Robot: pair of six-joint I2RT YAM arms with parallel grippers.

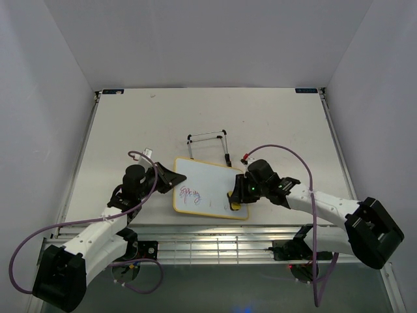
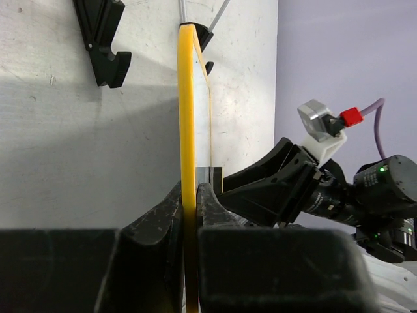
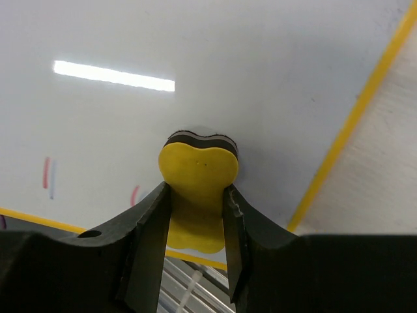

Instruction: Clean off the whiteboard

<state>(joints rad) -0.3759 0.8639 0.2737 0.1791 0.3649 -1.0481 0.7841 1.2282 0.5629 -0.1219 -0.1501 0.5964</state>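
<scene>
**Eraser pressed to the board's lower right corner, left hand pinching its edge**

The whiteboard [image 1: 212,189] sits at the middle of the top view, on the pale counter [image 1: 130,130], turned a little so that its right end lies lower in the frame than its left. Its yellow frame shows all round. Purple-red writing [image 1: 190,193] fills the lower left part of its face, and the rest looks mostly white.

The left hand [image 1: 171,177] reaches in from the lower left and is clamped on the board's left edge. In the left wrist view the board [image 2: 187,130] is seen edge-on as a thin yellow strip running up the frame, and the left hand [image 2: 189,202] has its two black fingers closed tight on either side of that strip. The board is tilted, its left edge held up off the counter.

The right hand [image 1: 236,199] comes in from the lower right and meets the board at its lower right corner. It is clamped on a small yellow eraser [image 1: 236,205]. In the right wrist view the eraser [image 3: 199,176] sits between the fingers of the right hand [image 3: 197,195], squeezed at its waist, with its dark pad against the white face of the board [image 3: 195,65]. A few short red and purple strokes [image 3: 47,173] show at the left of that view, apart from the eraser.

A thin wire stand [image 1: 208,140] lies on the counter just above the board in the top view.
</scene>
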